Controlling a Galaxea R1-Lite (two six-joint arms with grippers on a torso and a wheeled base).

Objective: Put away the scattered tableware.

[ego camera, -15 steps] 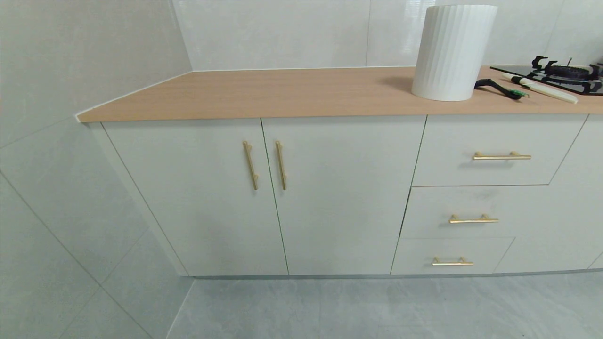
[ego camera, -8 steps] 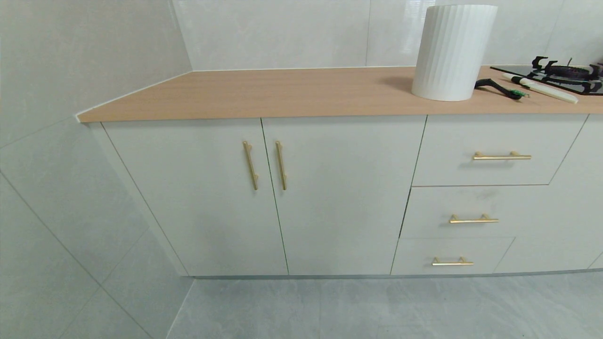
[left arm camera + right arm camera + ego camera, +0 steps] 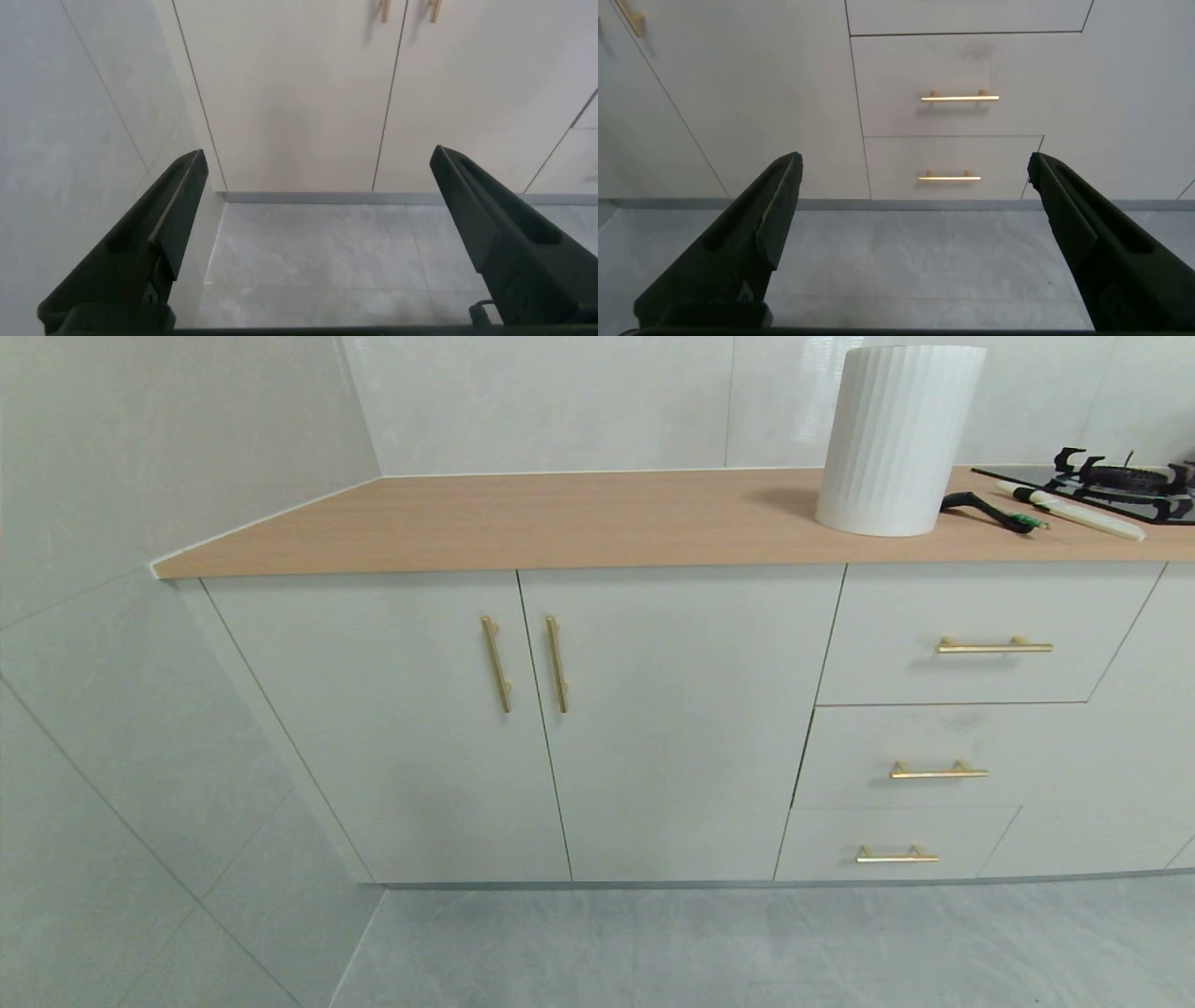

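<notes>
On the wooden countertop (image 3: 523,523) at the far right lie a black-handled utensil with a green tip (image 3: 991,511) and a white-handled utensil (image 3: 1074,511), next to a tall white ribbed container (image 3: 898,439). My left gripper (image 3: 318,173) is open, low before the double-door cabinet (image 3: 308,84), with nothing between its fingers. My right gripper (image 3: 915,173) is open too, low in front of the lower drawers (image 3: 957,93), and holds nothing.
A black gas hob (image 3: 1116,481) sits at the counter's far right. Below are two cabinet doors with gold handles (image 3: 527,663) and three drawers (image 3: 990,644). A tiled wall (image 3: 140,616) closes the left side. Grey floor (image 3: 747,943) lies in front.
</notes>
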